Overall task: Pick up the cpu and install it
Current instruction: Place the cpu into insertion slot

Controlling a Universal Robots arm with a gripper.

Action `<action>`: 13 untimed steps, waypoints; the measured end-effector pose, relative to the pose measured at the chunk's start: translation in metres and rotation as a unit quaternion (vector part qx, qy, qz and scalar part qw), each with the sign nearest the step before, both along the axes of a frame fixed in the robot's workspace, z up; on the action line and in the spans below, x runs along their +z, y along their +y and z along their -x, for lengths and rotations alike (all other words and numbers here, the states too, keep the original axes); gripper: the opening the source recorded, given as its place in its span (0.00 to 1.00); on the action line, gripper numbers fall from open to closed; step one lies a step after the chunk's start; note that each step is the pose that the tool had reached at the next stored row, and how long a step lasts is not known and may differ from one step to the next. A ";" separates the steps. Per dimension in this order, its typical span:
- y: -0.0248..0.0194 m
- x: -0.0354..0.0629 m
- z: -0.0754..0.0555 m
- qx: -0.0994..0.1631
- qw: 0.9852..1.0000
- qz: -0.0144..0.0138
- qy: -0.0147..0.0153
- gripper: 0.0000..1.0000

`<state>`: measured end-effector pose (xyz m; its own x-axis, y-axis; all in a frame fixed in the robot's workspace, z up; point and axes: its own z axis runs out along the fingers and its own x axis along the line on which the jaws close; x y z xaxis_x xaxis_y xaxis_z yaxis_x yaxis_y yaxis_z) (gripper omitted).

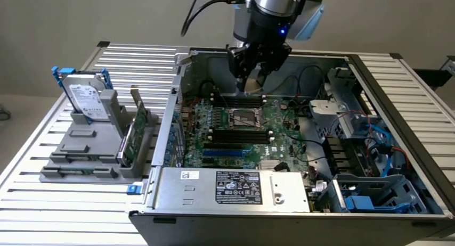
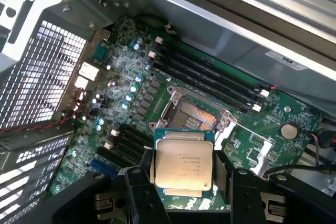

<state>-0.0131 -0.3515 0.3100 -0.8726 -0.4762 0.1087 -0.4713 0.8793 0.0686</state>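
While the gripper [image 2: 182, 183] holds the cpu [image 2: 184, 164] by its two side edges, jaws spread wide, the chip hangs above the motherboard [image 2: 123, 85], near the socket [image 2: 190, 115]. It seems light, stiff and easily hurt.

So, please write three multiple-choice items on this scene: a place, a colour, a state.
1. Where is the hard drive? A on the floor; B on the grey stand; C in a person's hand.
2. The hard drive's bracket is: A red; B yellow; C blue.
3. The cpu is: A held by the gripper; B seated in the socket; C lying on the grey stand.
Answers: B, it stands upright there at the exterior view's left; C, blue shows at its top; A, the gripper clamps its edges and the socket is empty.
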 end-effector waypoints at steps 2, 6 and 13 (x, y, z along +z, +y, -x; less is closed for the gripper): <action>0.0000 -0.0023 0.000 0.018 1.000 0.000 0.000 0.55; 0.0000 -0.0072 0.000 0.054 0.999 0.000 0.000 0.55; 0.0000 -0.0169 0.000 0.121 0.993 0.000 0.000 0.55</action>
<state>-0.0131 -0.3515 0.2931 -0.7327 -0.6719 0.1080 -0.6688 0.7403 0.0681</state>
